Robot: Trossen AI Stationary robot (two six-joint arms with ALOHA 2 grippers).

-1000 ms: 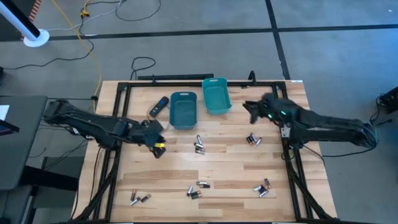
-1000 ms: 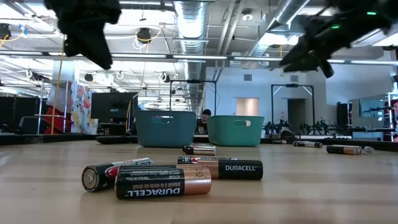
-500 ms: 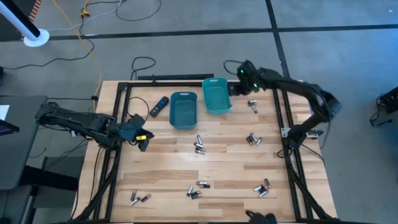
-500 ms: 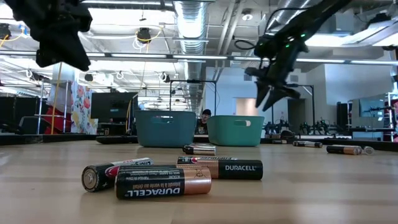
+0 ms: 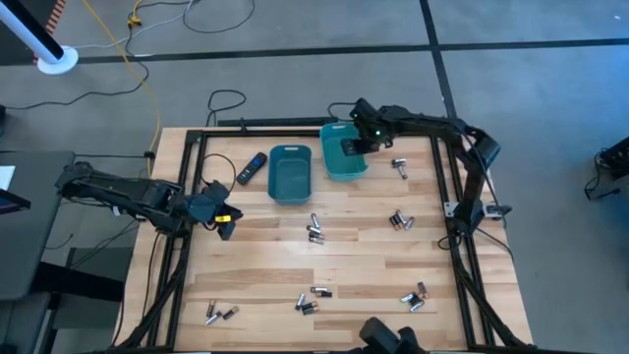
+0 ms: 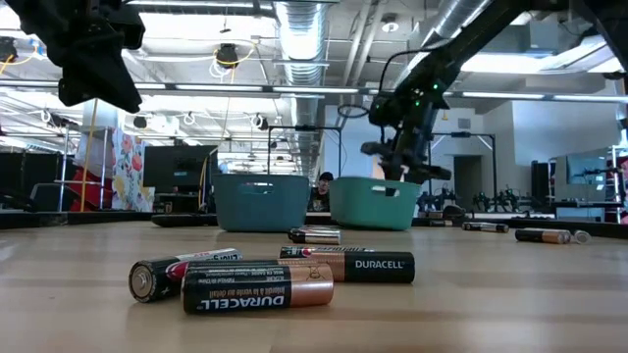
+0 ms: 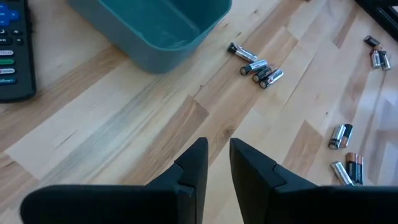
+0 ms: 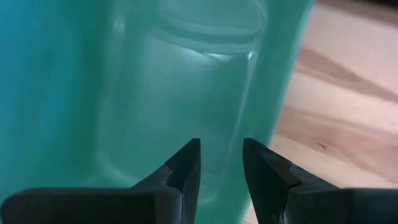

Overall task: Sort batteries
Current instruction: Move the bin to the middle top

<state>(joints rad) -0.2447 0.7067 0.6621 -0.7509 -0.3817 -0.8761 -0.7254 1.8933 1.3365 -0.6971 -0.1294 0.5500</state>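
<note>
Workshop room around a wooden worktop [image 5: 344, 256]
Grey floor [image 5: 295, 79] with a yellow cable [image 5: 133, 54] (loosely trailing); exposed ceiling ducts [image 6: 299, 29] overhead.

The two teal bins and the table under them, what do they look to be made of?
The teal bins look like moulded plastic: smooth walls, soft sheen, light glowing through one in the right wrist view. The table looks like pale wood: visible planks and grain.

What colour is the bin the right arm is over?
Teal, a lighter teal than the other bin; the bin shows best in the high view.
</note>
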